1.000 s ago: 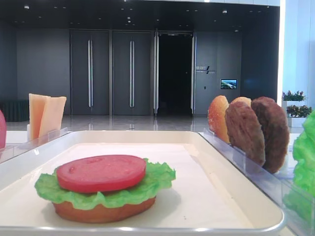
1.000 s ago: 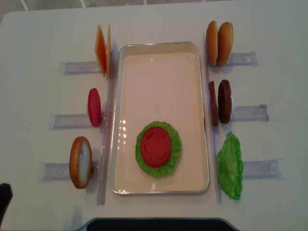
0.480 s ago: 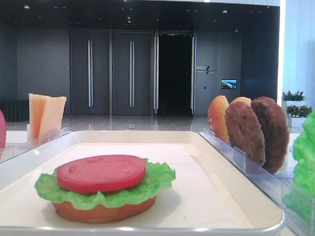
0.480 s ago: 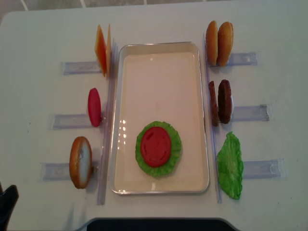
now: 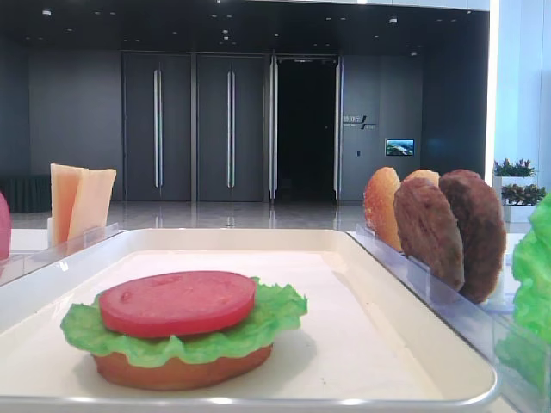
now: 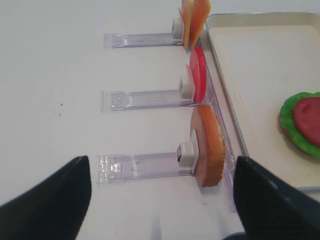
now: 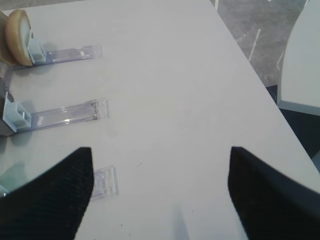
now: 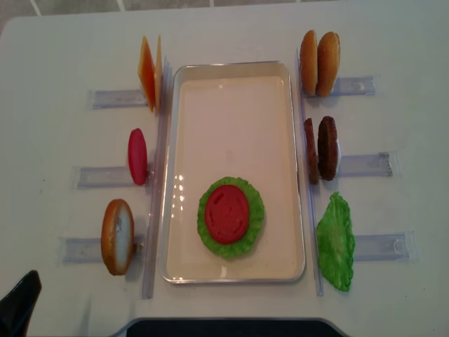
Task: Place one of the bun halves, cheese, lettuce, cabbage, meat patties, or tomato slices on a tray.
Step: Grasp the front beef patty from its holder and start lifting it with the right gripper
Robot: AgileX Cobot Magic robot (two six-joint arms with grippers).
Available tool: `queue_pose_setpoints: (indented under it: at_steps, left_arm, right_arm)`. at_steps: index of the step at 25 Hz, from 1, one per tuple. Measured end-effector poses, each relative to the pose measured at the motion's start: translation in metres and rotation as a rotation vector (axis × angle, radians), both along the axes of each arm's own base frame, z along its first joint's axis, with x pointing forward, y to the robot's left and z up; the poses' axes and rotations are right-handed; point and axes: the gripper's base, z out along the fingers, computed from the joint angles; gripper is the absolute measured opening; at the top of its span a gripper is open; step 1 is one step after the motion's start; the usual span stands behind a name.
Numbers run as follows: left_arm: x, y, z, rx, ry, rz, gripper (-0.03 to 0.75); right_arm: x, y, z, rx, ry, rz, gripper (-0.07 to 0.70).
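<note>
Stack started on the tray, both claws empty.

You have three layers down at the lower middle of the tray (image 8: 231, 91): a bun bottom (image 5: 181, 372), a lettuce leaf (image 8: 257, 210) on it, and a tomato slice (image 8: 226, 213) on top. Left in the holders: cheese (image 8: 149, 72) at upper left, a second tomato (image 8: 137, 156) at mid left, a bun half (image 8: 116, 236) at lower left, two buns (image 8: 320, 63) at upper right, two patties (image 8: 320, 149) at mid right, a spare leaf (image 8: 336, 242) at lower right. A patty or cheese probably comes next. The left claw (image 6: 160, 200) is spread wide above the table (image 8: 56, 49) near the lower-left bun; the right claw (image 7: 160, 192) is also spread, holding nothing.
</note>
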Motion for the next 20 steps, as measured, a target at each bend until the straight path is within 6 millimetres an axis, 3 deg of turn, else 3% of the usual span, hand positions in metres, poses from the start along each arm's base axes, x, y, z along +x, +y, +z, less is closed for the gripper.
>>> queue_pose_setpoints:
  at_steps: [8,15,20]
  left_arm:
    - [0.0,0.0,0.0,0.002,0.0,0.001,0.685]
    - [0.0,0.0,0.0,0.002,-0.001,0.001,0.673]
    - [0.0,0.0,0.0,0.002,-0.002,0.001,0.671]
  right_arm:
    - [0.004,0.001,0.011,0.016,0.002,0.012,0.555]
    - [0.044,0.004,0.036,0.043,0.178,0.058,0.555]
    - [0.084,0.002,0.055,0.052,0.298,0.057,0.555]
